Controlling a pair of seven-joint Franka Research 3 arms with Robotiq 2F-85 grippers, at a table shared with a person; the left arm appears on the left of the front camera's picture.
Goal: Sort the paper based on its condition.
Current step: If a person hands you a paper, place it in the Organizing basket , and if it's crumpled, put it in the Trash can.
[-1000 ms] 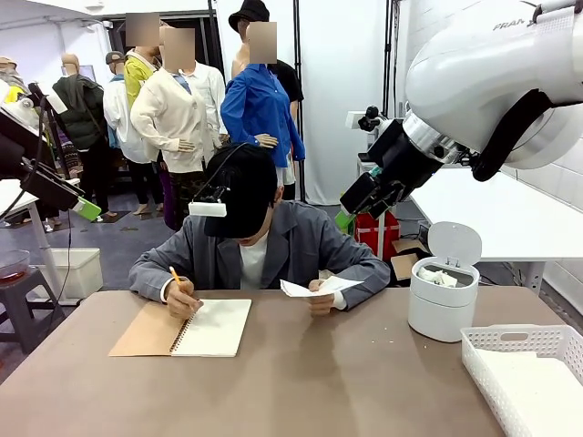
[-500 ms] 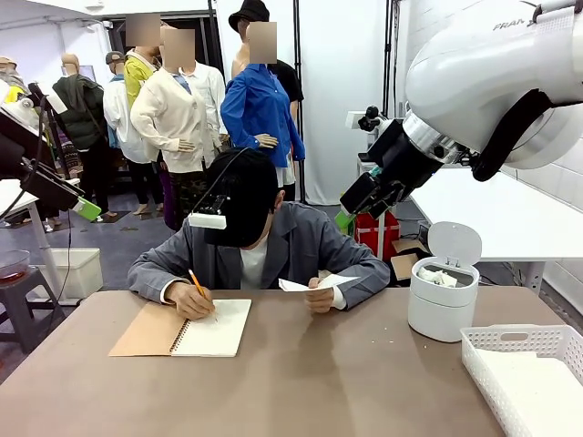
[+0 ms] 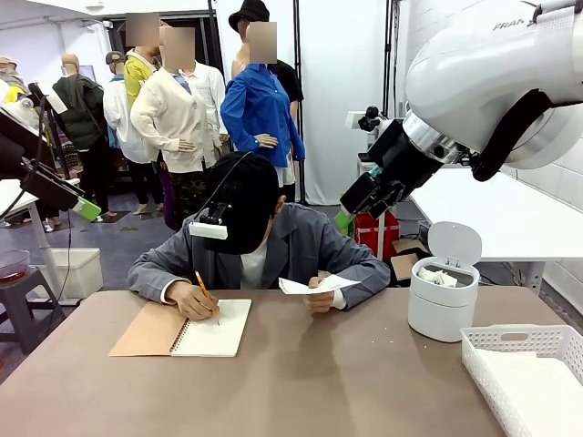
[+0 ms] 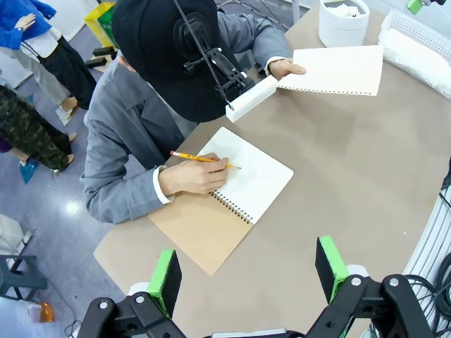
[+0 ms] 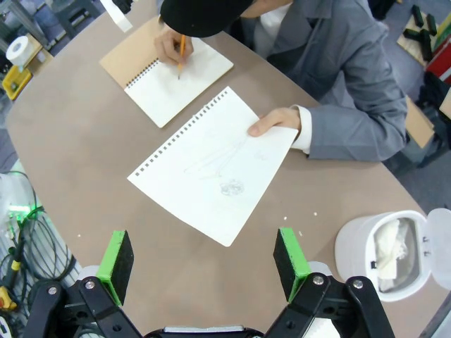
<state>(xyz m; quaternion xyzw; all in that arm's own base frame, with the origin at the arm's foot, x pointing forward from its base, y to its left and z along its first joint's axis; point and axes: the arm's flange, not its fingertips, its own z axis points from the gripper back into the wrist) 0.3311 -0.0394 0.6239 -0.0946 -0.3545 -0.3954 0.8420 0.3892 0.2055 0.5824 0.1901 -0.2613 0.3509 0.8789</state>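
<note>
The person's hand (image 5: 273, 121) holds a smooth white sheet of paper (image 5: 215, 165) just above the table, and the same paper (image 3: 319, 285) (image 4: 331, 70) has one spiral-torn edge. Crumpled paper (image 5: 390, 246) (image 3: 440, 277) lies in the small white bin (image 3: 443, 309). Flat white paper (image 3: 537, 387) lies in the lattice basket (image 3: 524, 341). My right gripper (image 5: 203, 262) hangs high above the held sheet, open and holding nothing; it is also up at the right (image 3: 346, 217). My left gripper (image 4: 248, 274) is open and holding nothing, high over the table's left side (image 3: 86, 208).
With the other hand the person writes with a pencil (image 4: 201, 159) in a tan-covered spiral notebook (image 3: 187, 328) (image 4: 232, 197) (image 5: 169, 74). The bin (image 4: 343, 21) stands with its lid open beside the basket (image 4: 416, 42) at the table's right. Bare brown tabletop (image 3: 328, 382) lies in front.
The person's head and pencil hand have shifted a little over the notebook, and the held sheet has dipped slightly. Neither arm has moved.
</note>
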